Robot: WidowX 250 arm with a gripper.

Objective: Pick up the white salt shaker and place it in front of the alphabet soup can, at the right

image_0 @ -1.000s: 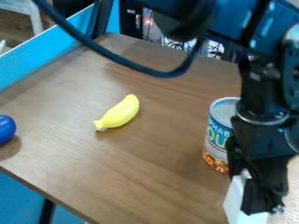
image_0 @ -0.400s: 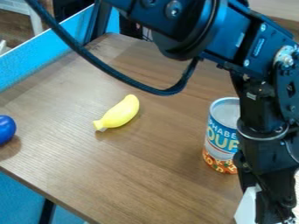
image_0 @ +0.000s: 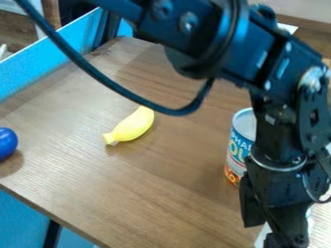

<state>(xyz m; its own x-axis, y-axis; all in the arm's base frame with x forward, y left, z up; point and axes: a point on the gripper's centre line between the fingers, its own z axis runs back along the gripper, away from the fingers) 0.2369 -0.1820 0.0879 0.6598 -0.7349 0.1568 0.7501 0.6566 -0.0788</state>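
The gripper (image_0: 277, 220) hangs low at the lower right of the camera view, in front of and just below a soup can (image_0: 238, 150). The can stands upright, its right side hidden behind the arm. A white object (image_0: 263, 236) shows beside and behind the gripper at the bottom edge; whether it is held cannot be told. Left of the can, a yellow toy banana (image_0: 132, 126) lies on the brown table (image_0: 142, 193), well apart from the gripper. At the far left edge sits a blue round object (image_0: 7, 143), cut off by the view.
A black cable (image_0: 107, 81) loops from the arm across the upper part of the view, passing over the banana's top end. A blue panel (image_0: 48, 60) borders the table at the upper left. The table's front edge slants along the lower left.
The gripper first moved right and down, then back left, covering more of the can. The white object shifted along near it and now shows lower. Banana, can and blue object stayed put.
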